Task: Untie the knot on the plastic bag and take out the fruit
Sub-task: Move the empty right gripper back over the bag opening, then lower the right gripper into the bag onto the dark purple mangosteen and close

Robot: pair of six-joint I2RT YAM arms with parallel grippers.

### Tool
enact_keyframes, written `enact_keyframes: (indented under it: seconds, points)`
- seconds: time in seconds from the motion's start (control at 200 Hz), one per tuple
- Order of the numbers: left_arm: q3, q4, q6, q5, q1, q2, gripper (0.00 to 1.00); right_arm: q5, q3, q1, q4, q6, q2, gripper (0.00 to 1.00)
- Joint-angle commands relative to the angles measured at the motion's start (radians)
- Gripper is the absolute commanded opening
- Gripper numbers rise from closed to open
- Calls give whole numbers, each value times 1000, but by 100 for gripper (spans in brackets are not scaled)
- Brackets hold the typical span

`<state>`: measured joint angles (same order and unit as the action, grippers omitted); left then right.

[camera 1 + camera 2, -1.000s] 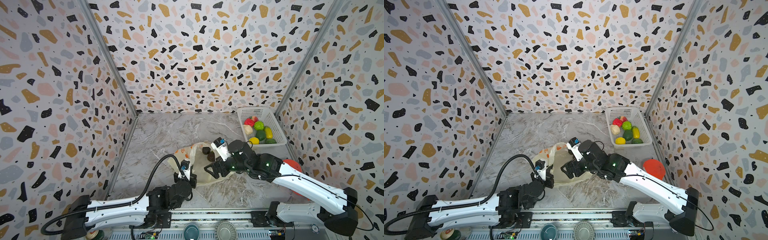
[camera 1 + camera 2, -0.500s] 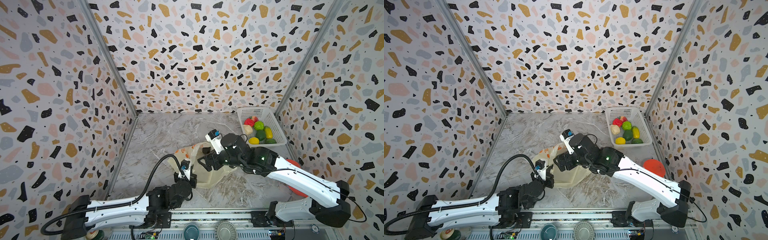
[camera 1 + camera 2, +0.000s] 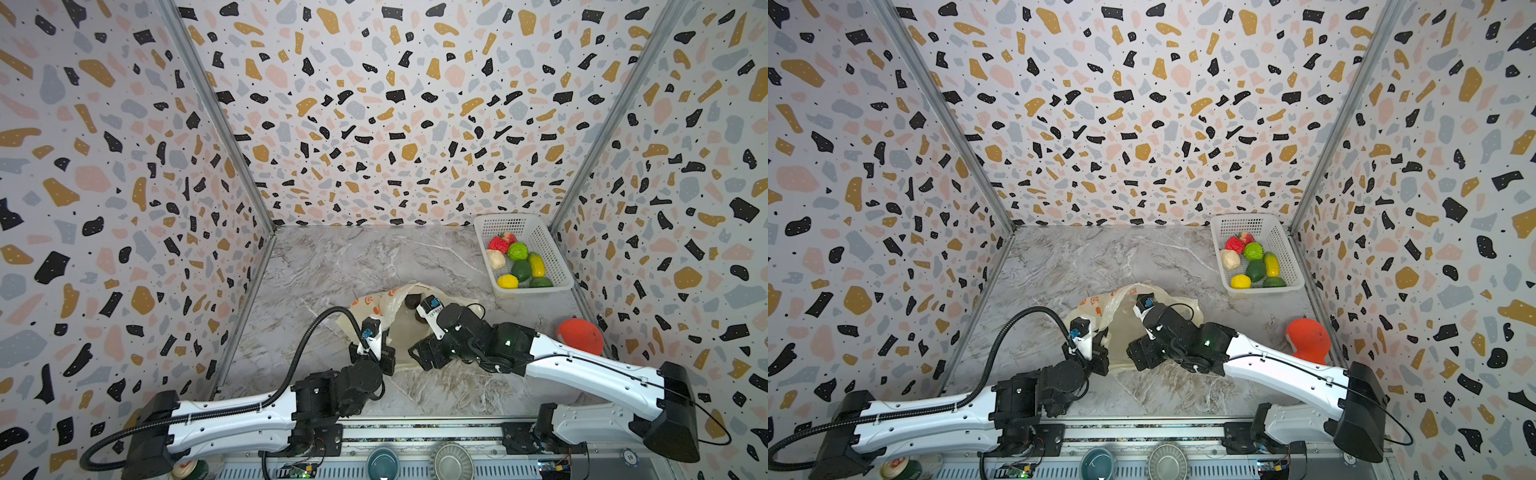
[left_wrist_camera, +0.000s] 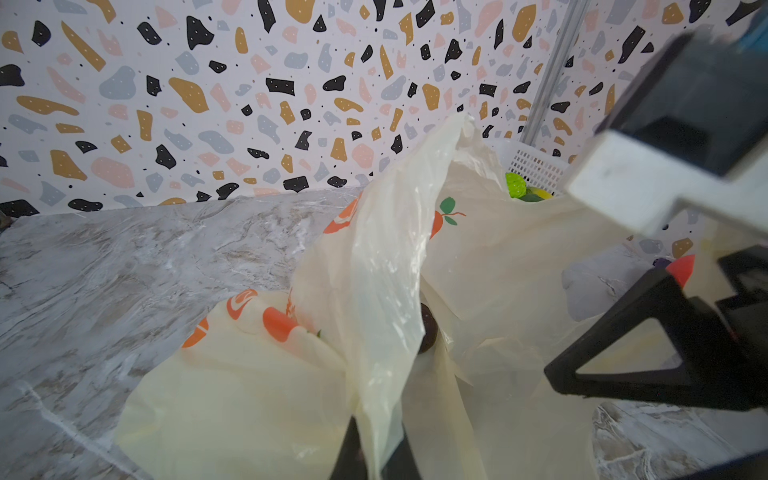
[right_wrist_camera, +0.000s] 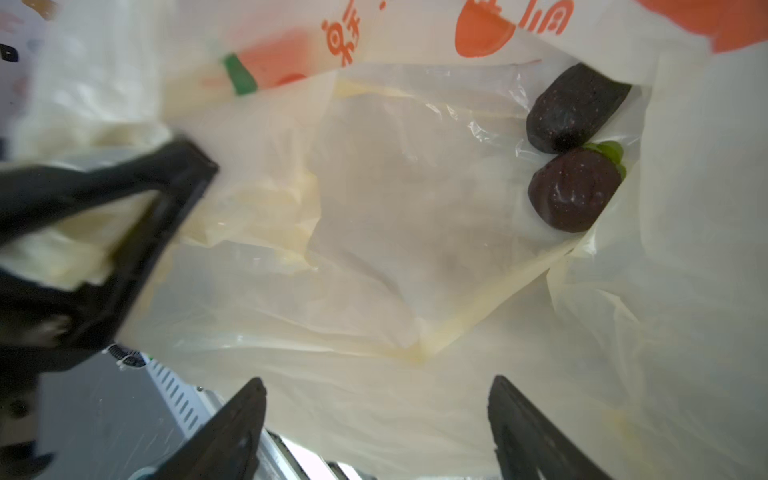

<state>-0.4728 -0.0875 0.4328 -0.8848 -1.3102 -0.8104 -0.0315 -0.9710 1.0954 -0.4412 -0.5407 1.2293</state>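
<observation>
Pinching a raised fold of the plastic bag [image 4: 386,291], the left fingers [image 4: 353,455] are clenched on it. The right fingers [image 5: 237,428] hang spread and released inside its open mouth, near two dark fruits [image 5: 571,189]. The bag lies on the surface [image 3: 353,257] toward 6 o'clock, with the white basket [image 3: 549,249] at 2 o'clock from it.

Pale-yellow plastic bag [image 4: 232,399] bears orange logos [image 5: 484,37]; fruit [image 5: 571,189] dark maroon.

Orange printed characters [image 5: 347,39] on the plastic bag [image 5: 415,232], too blurred and cropped for reading.
</observation>
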Motion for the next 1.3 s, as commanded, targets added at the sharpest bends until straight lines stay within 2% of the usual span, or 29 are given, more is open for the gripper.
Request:
enact_keyframes:
  seconds: [0.0, 0.165, 0.355, 0.501, 0.706, 0.866, 1.051, 1.296]
  points:
    - [-31, -40, -9, 14, -4, 9, 0, -61, 20, 5, 102, 14, 4, 82]
    - [-27, -49, -8, 22, -5, 8, 0, -62, 25, -9, 138, 51, 96, 81]
    - [-26, -54, -9, 27, -6, 8, 0, 25, 36, -64, 214, 32, 218, 78]
    - [-17, -53, -6, 30, -8, 17, 0, 39, 13, -98, 285, 33, 299, 77]
    - [-9, -52, -4, 41, -11, 29, 0, 94, -4, -175, 425, -33, 401, 77]
    - [10, -42, 11, 70, -13, 31, 0, -48, -38, -195, 385, -72, 432, 78]
    - [42, -24, 38, 125, -20, 6, 0, -181, -3, -243, 382, -104, 391, 81]
    - [54, -52, 41, 139, -33, -31, 0, -178, 22, -307, 451, -125, 402, 86]
